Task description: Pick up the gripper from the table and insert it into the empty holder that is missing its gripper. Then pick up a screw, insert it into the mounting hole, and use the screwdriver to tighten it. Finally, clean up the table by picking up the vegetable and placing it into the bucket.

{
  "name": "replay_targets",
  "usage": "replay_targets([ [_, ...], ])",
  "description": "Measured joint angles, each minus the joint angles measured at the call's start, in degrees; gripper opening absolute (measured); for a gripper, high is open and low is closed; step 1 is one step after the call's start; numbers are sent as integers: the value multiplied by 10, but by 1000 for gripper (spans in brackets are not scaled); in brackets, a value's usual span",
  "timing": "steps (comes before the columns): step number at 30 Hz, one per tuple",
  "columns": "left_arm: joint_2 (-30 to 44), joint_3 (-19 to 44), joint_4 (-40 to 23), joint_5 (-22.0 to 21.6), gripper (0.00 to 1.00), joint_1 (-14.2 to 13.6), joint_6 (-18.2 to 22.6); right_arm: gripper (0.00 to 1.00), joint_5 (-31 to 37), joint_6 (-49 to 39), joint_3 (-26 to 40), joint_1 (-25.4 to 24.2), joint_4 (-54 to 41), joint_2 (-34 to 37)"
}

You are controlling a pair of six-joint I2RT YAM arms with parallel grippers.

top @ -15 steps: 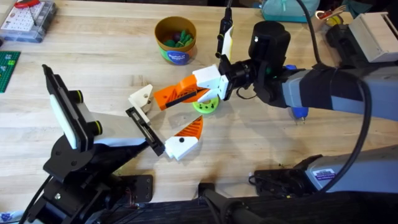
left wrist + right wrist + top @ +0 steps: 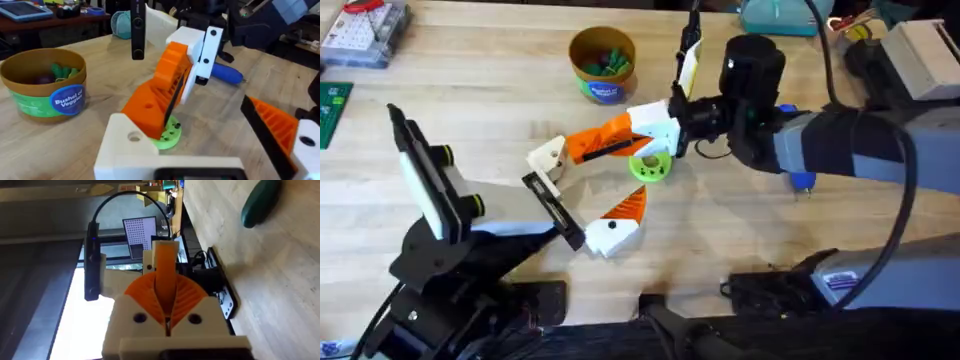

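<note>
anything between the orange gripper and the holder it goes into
Nothing visible blocks it. The right hand holds the gripper by its white end above the green disc, cream tip toward the holder, with bare table around. The short orange wedge sits beside the holder.

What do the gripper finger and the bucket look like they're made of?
The gripper looks like matte 3D-printed plastic: ribbed orange body and a flat white block end with screw holes. The bucket seems smooth tan plastic or card, wearing a glossy printed label; which of the two is unclear.
</note>
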Motion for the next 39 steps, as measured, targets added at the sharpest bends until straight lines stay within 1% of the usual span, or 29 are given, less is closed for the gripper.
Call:
replay_targets([
  [10,0,0,0,-6,990,0,-3,17,9,-24,0,20,-10,4],
  [15,0,0,0,-2,990,0,-10,17,0,-43,0,17,-22,4],
  [21,0,0,0,-2,990,0,-10,17,-12,-51,1,16,-24,4],
  [28,0,0,0,-7,990,1,-8,17,-14,-53,30,29,-59,18],
  [34,0,0,-1,-20,990,2,-10,17,-24,-51,57,36,-60,47],
  [39,0,0,-1,-29,990,4,-10,17,-24,-50,69,40,-64,54],
])
